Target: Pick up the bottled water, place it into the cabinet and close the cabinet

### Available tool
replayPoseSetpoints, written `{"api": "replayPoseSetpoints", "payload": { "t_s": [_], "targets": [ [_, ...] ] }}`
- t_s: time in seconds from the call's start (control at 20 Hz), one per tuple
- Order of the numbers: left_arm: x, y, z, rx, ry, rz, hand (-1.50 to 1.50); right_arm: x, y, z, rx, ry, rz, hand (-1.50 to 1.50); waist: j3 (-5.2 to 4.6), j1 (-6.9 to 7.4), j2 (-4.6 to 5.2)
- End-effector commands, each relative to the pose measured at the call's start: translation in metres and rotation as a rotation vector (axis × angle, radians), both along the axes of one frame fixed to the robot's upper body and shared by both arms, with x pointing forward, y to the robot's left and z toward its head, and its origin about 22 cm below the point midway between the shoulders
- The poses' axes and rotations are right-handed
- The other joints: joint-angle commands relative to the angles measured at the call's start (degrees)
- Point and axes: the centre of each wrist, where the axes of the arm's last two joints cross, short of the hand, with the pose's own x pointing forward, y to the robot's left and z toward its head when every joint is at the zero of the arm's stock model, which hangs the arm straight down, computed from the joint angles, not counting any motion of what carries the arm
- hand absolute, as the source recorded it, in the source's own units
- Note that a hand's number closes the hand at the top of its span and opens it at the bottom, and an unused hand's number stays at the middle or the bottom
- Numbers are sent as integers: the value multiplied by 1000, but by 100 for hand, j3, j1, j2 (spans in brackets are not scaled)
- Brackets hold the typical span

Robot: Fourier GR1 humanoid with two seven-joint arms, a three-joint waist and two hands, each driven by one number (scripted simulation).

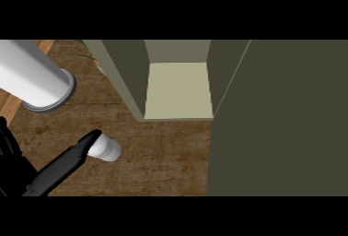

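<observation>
The bottle (107,149) is seen on the counter (163,161), left of the view's middle and in front of the cabinet (125,76), a little to its left. It is shown as a short white cylinder, strongly foreshortened. Its long axis is taken to run up toward the viewer, so that it stands about upright. In the view the visible body is slanted from upper left to lower right, and a rounded end is presented at the lower right. Which end carries the cap cannot be told.

The left hand (60,167) is brought in from the lower left corner. One long black finger is stretched straight toward the upper right, and its tip is laid against the bottle's upper left side (part of the bottle is hidden by it). The fingers that show are straight and are not curled round the bottle; nothing is gripped. The rest of the hand is cut off by the left edge.

The cabinet is found open. Its pale inner floor (178,90) is exposed, and the door (279,120) is swung out, filling the view's right side. A pale grey cylinder (35,76) with a ringed end is seen at the upper left.
</observation>
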Motion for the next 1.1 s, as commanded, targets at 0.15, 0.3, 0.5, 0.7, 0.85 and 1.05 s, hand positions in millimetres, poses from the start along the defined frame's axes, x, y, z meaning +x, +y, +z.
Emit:
{"api": "replayPoseSetpoints", "payload": {
  "t_s": [0.15, 0.3, 0.5, 0.7, 0.85, 1.05],
  "targets": [
    [-19, -24, 4, -17, 115, 60, -150, -32, 7, 14, 7, 10, 23, -150, 3, 46, 7],
    [-18, -34, -17, -23, 137, 111, -150, -43, 9, 7, 11, 0, 9, -150, -2, 16, 2],
    [-19, -31, -26, -73, 178, 107, -150, -52, 2, 13, 4, -1, -7, -150, -7, 26, 8],
    [-12, -17, -50, -118, 235, 121, -150, -56, 5, 25, 8, -7, 12, -150, -19, 56, 21],
    [-18, -1, -57, -161, 276, 97, -150, -60, 6, 9, 9, 6, 11, -150, -21, 42, 4],
    [-3, -4, -79, -234, 292, 90, -150, -76, 8, 14, 15, 18, 27, -150, -33, -54, -20]
  ]
}}
